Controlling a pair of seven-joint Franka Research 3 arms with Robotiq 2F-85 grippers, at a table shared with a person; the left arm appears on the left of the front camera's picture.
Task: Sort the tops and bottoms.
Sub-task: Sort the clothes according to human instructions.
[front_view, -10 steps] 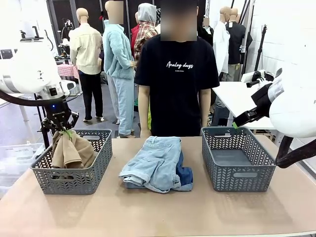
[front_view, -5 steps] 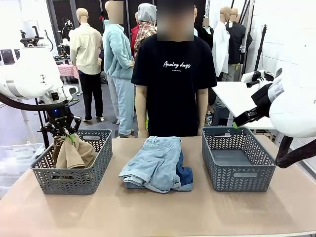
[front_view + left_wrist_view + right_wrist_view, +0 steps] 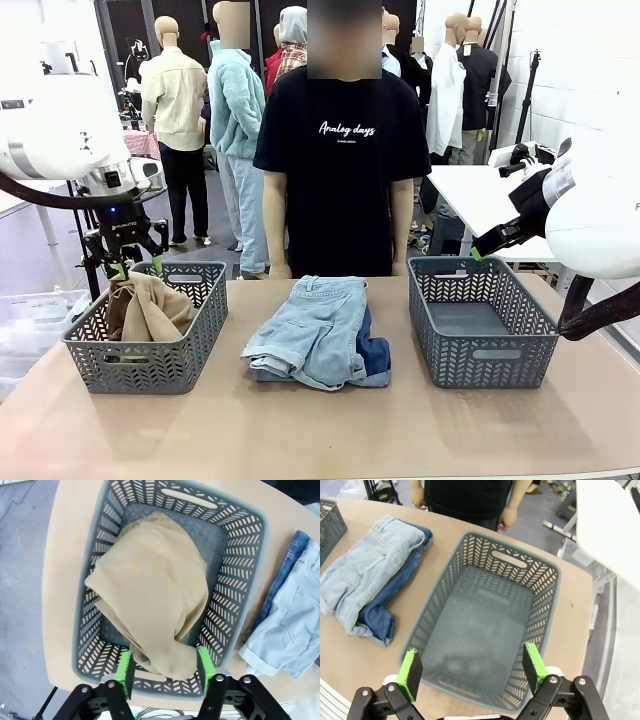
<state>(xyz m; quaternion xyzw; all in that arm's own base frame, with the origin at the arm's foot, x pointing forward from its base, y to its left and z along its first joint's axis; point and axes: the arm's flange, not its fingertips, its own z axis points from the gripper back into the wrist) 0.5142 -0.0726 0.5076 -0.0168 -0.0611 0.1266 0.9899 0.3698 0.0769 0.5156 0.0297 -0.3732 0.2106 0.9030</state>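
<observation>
L pincer (image 3: 139,267) spread, holding nothing, above tan shirt (image 3: 155,595) in basket (image 3: 140,365) at 9 o'clock | R pincer (image 3: 472,672) spread over basket (image 3: 490,358) at 3 o'clock | pale jeans (image 3: 315,330) on dark shorts (image 3: 373,352), mid-tabletop (image 3: 300,430) | I judge denim floppy, heavyish; I'd pinch the thick waistband, 12 o'clock edge

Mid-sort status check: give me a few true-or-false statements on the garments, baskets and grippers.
1. The tan garment lies in the left basket. True.
2. The right basket holds denim. False: the pale denim and the dark denim lie on the table between the baskets.
3. The pale denim lies on the dark denim. True.
4. The left gripper is shut on the tan garment. False: its jaws stand open above it.
5. The right gripper is open. True.
</observation>
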